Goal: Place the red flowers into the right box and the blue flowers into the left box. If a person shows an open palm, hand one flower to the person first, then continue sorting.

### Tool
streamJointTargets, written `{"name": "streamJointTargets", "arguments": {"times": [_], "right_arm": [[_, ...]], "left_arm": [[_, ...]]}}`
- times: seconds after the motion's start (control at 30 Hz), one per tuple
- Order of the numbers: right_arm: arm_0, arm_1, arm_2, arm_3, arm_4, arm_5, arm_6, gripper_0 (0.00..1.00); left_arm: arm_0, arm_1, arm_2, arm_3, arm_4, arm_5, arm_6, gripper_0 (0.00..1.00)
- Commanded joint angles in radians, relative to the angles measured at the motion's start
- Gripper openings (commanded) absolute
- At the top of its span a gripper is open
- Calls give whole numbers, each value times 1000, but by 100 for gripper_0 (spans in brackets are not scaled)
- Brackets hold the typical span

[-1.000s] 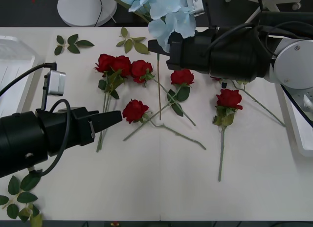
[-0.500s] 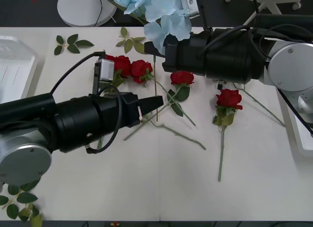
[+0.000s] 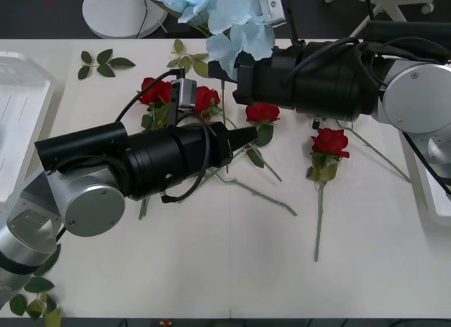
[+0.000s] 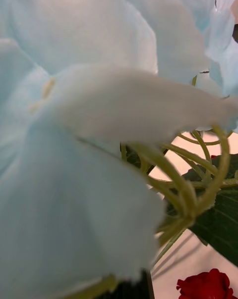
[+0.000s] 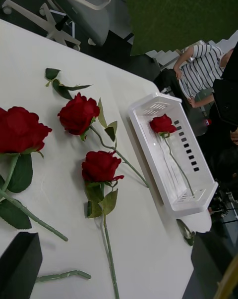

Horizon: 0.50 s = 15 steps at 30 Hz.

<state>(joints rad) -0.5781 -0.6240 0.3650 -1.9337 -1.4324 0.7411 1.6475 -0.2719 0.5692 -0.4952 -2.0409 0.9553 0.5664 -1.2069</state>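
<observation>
Front view: the left hand (image 3: 248, 132) reaches from the lower left to the middle of the white counter (image 3: 211, 270), its black tip beside a red rose (image 3: 262, 112); from here I cannot tell how far it is open. More red roses lie at upper centre (image 3: 156, 91) and centre right (image 3: 330, 142). The right hand (image 3: 227, 72) comes in from the right at the top, hidden behind the blue flowers (image 3: 236, 24) at its tip, so its grip cannot be judged here. The left box (image 3: 21, 108) sits at the left edge, the right box (image 3: 423, 179) at the right edge.

Right wrist view: pale blue petals (image 4: 89, 106) and green stalks (image 4: 188, 190) crowd the lens; a red rose (image 4: 206, 284) shows at lower right.

Left wrist view: the two black fingers (image 5: 20, 264) stand wide apart at the bottom corners, holding nothing. Three red roses (image 5: 101, 166) lie on the counter. The white box (image 5: 148, 130) at centre right holds one rose (image 5: 162, 124).
</observation>
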Motion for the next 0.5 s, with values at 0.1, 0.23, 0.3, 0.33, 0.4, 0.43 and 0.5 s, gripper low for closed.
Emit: {"name": "streamJointTargets", "arguments": {"times": [0.1,0.23,0.3,0.33,0.4,0.43,0.5], "right_arm": [[-45,32,6,-11,18,-22,-8,0],[-45,33,6,-11,18,-28,-9,0],[-45,32,6,-11,20,-29,-9,0],[-45,32,5,-11,21,-31,-9,0],[-45,32,5,-11,21,-34,-9,0],[-45,32,6,-11,21,-35,-11,0],[-45,32,6,-11,21,-38,-11,0]], "left_arm": [[-50,-17,-14,-10,54,-17,-31,0],[-53,-19,-13,-7,48,-17,-28,0],[-53,-19,-13,-5,45,-19,-28,0],[-53,-19,-13,-7,42,-19,-26,0],[-53,-17,-13,-7,40,-19,-25,0],[-53,-17,-13,-7,39,-19,-23,0],[-53,-17,-13,-7,36,-19,-22,0]]}}
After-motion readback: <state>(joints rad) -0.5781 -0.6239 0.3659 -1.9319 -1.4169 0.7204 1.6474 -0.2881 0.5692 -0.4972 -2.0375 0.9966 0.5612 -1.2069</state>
